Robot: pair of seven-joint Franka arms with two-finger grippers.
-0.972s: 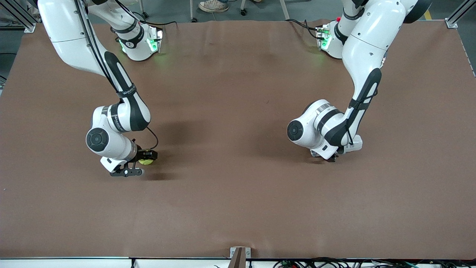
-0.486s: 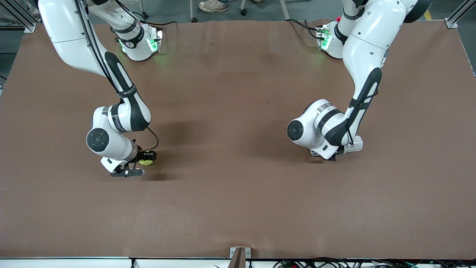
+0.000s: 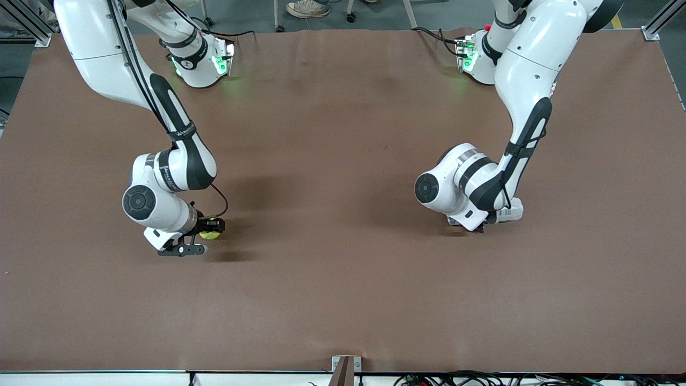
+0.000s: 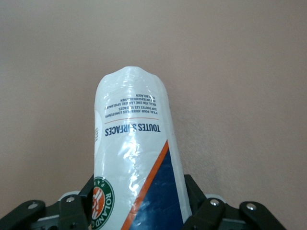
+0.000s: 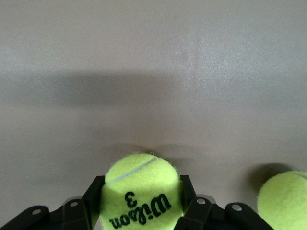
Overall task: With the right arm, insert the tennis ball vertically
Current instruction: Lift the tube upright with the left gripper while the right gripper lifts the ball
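Both grippers closed since earlier frame, arms barely shifted. Right gripper (image 5: 139,211) low at right arm's end of table (image 3: 343,300), clamped on ball (image 5: 141,189); second ball (image 5: 285,196) lies just beside on table. Left gripper (image 4: 139,213) low at left arm's end, clamped on can (image 4: 134,158), lying flat. Step: grasps just made. Next, likely: lift both, stand can upright, bring ball over its mouth.

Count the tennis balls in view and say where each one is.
2. One ball is gripped in the right pincer, low over the table toward the right arm's end. A second ball lies on the table beside it, seen only in the right wrist view. Others may be hidden.
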